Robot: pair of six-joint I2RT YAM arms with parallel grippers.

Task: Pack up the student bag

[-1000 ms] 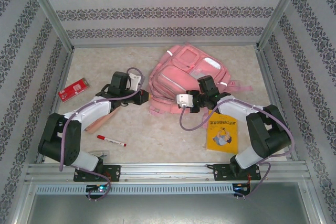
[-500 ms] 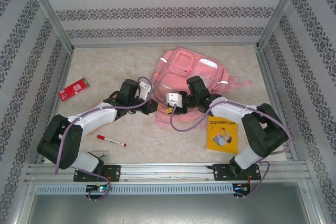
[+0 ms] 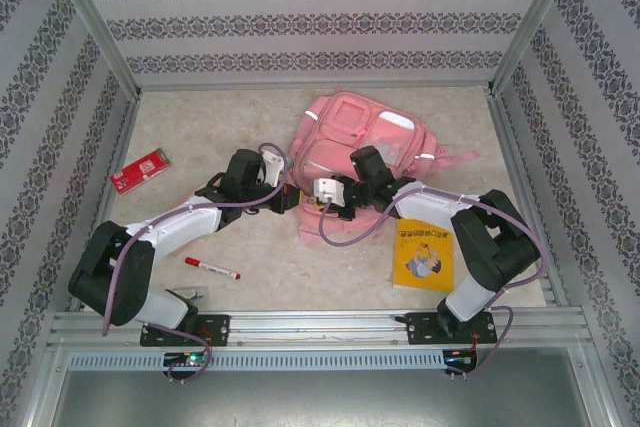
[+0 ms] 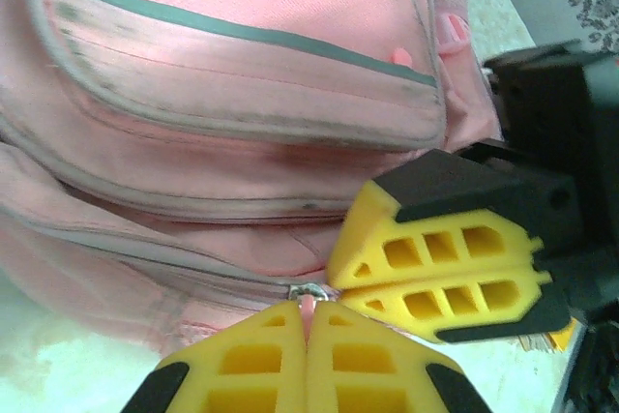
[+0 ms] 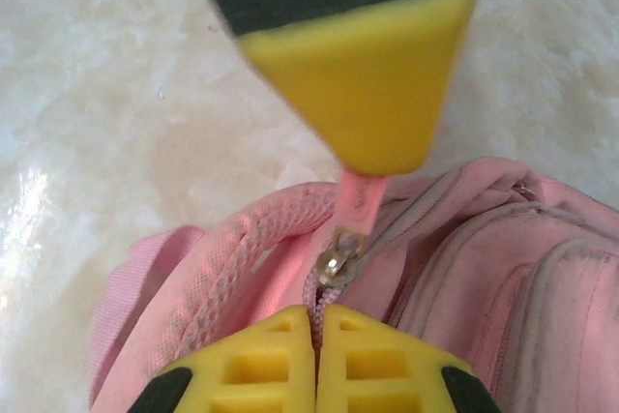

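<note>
The pink student bag (image 3: 365,147) lies on the table, its zipped pockets facing up (image 4: 222,65). Both grippers meet at its near-left corner. My left gripper (image 4: 309,321) (image 3: 293,201) is shut on the pink zipper pull (image 5: 362,198), which hangs from the metal slider (image 5: 334,264). One of its yellow fingers (image 5: 372,84) reaches in from the top of the right wrist view. My right gripper (image 5: 315,326) (image 3: 313,205) is shut on the zipper seam just behind the slider, beside a mesh strap (image 5: 232,258). Its closed fingers (image 4: 435,268) lie right of the pull.
A yellow book (image 3: 424,255) lies right of the bag under the right arm. A red pen (image 3: 212,268) is near the left arm's base, and a red card (image 3: 139,170) sits at the far left. Patterned walls enclose the table.
Both grippers have moved in toward each other and now meet at the bag's near-left corner. The bag has shifted slightly and lies flatter.
</note>
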